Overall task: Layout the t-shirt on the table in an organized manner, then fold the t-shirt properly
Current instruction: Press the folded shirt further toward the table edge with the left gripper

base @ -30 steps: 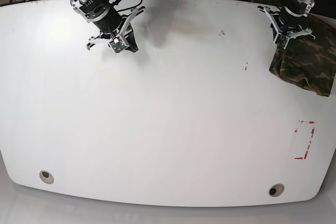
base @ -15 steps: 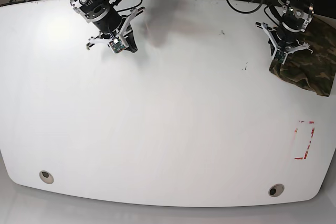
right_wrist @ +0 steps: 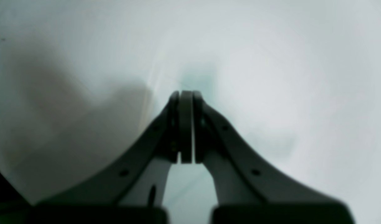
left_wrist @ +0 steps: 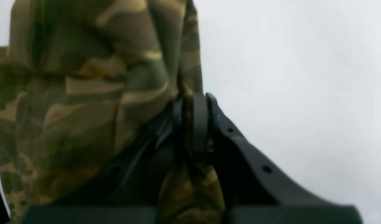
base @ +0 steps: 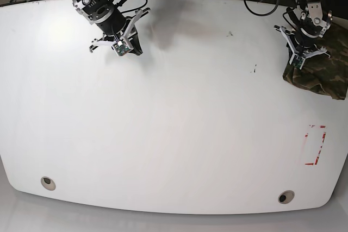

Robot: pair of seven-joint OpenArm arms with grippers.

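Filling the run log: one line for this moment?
left gripper: shut on shirt | right gripper: shut, empty | shirt: bunched, table edge

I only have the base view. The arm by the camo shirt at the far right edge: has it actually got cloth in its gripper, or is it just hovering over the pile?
Observer: The left wrist view shows the left gripper shut with a fold of the t-shirt pinched between its fingers.
Operator: Does cloth go right through the grip?
Observer: Yes, camouflage fabric shows both above the fingertips and below them, towards the wrist.
Operator: And the other arm, anything in it?
Observer: No. In its wrist view the right gripper is shut with pads together and nothing between them, only bare white table beyond.
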